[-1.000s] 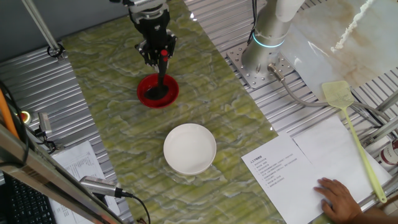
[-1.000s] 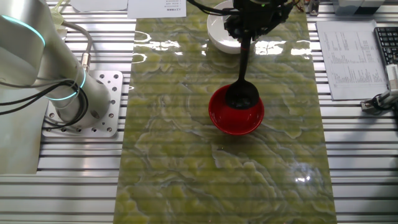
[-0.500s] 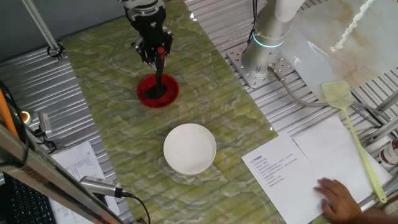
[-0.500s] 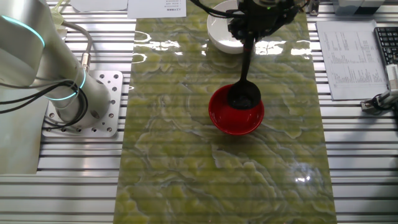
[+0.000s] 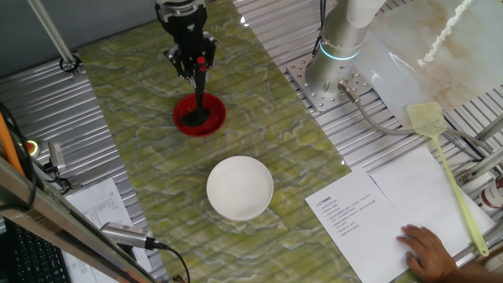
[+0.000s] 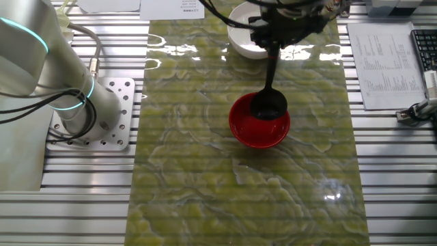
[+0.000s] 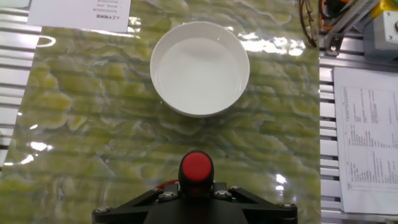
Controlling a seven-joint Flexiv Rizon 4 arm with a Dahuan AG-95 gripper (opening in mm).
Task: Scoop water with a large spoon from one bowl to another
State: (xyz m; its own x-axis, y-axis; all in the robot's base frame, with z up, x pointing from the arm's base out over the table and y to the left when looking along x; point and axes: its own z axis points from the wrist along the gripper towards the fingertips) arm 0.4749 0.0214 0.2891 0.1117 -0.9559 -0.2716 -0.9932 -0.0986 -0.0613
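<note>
Gripping the large spoon (image 5: 202, 94) by the upper handle, end effector (image 5: 193, 64) closed around it just under the red tip. Handle near upright, tilted slightly; black cup down inside the red bowl (image 5: 200, 115), seen in both fixed views. Cannot tell whether the cup touches the bowl's bottom or holds water. Red bowl sitting on the green marbled counter (image 5: 259, 110), well apart from the white bowl (image 5: 240, 187), which lies nearer the printed sheet (image 5: 346, 211). White bowl upright, inside pale and smooth; water level hard to judge. From the hand view: red handle tip (image 7: 196, 167) centred low between the black fingers (image 7: 258, 202), white bowl (image 7: 199, 68) ahead on the counter. Off the mat: yellow-green fly swatter (image 5: 444, 163) lying on the white board to one side, a person's hand (image 5: 428, 250) resting at the paper's edge, arm base (image 5: 339, 55) bolted to the metal plate.
</note>
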